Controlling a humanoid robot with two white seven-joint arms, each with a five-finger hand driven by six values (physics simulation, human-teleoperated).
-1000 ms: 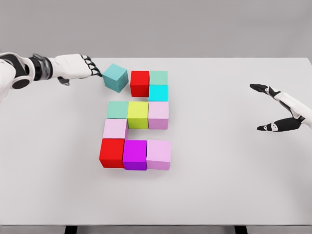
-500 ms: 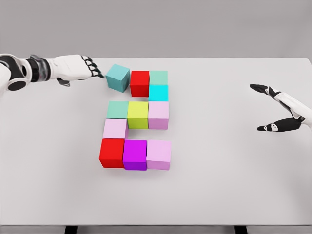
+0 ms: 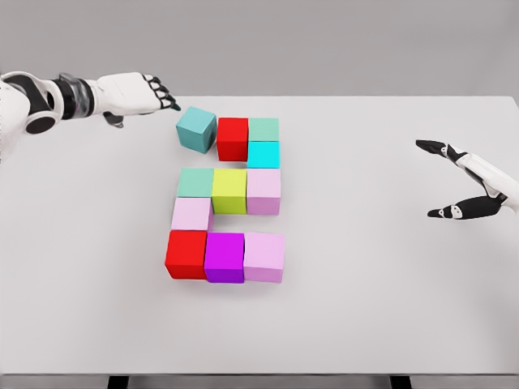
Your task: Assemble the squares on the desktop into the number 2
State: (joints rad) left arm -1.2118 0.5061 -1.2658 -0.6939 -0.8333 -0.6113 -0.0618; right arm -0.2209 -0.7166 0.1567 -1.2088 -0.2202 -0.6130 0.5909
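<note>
Coloured cubes on the white table [image 3: 365, 308] form a 2 shape. The top row has a teal cube [image 3: 196, 130], slightly turned, touching a red cube [image 3: 233, 138], then a pale green cube [image 3: 263, 129] with a cyan cube [image 3: 263, 154] under it. The middle row is a green cube [image 3: 195, 182], a yellow cube [image 3: 229, 190] and a pink cube [image 3: 263, 191]. A pink cube [image 3: 192, 214] links down to a red cube [image 3: 186, 254], a magenta cube [image 3: 225, 257] and a pink cube [image 3: 264, 257]. My left hand [image 3: 150, 91] hovers up-left of the teal cube, fingers loosely extended, holding nothing. My right hand [image 3: 466, 185] rests open at the right.
The left hand pushed the teal cube right against the red cube, then lifted up and away from it. The right hand has not moved.
</note>
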